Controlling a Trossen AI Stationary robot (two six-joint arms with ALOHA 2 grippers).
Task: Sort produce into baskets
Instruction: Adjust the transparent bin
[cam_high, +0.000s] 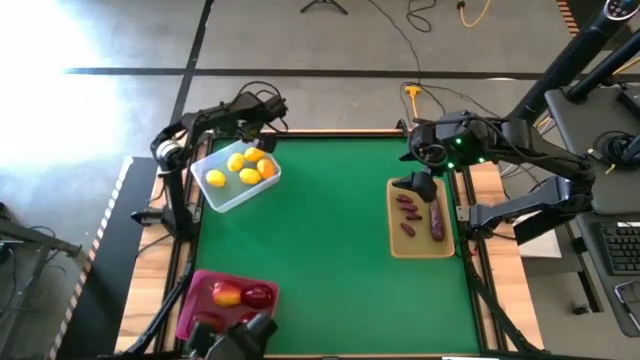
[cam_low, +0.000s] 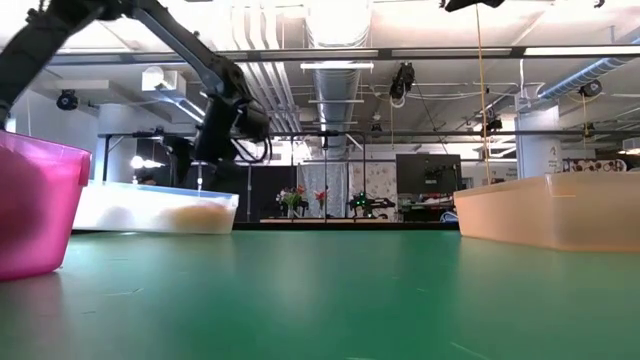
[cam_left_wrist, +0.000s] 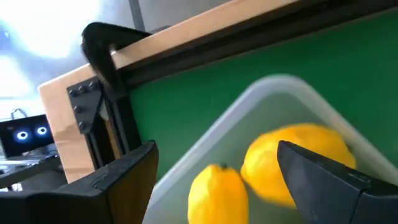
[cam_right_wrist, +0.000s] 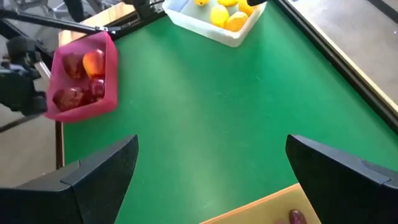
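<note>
Several yellow lemons (cam_high: 243, 167) lie in the clear bin (cam_high: 224, 196) at the table's far left. My left gripper (cam_high: 268, 137) hangs open and empty above the bin's far end; its wrist view shows two lemons (cam_left_wrist: 292, 158) in the bin (cam_left_wrist: 273, 87) below the fingers. Red fruits (cam_high: 240, 295) lie in the pink bin (cam_high: 195, 300) at the near left. Dark purple pieces (cam_high: 412, 212) lie on the tan tray (cam_high: 400, 245) at the right. My right gripper (cam_high: 415, 185) is open and empty above the tray's far end.
The green mat (cam_high: 330, 240) lies bare between the bins. A wooden frame with dark rails (cam_left_wrist: 186, 50) borders the table just beyond the clear bin. Cables and a stand lie on the floor past the far edge.
</note>
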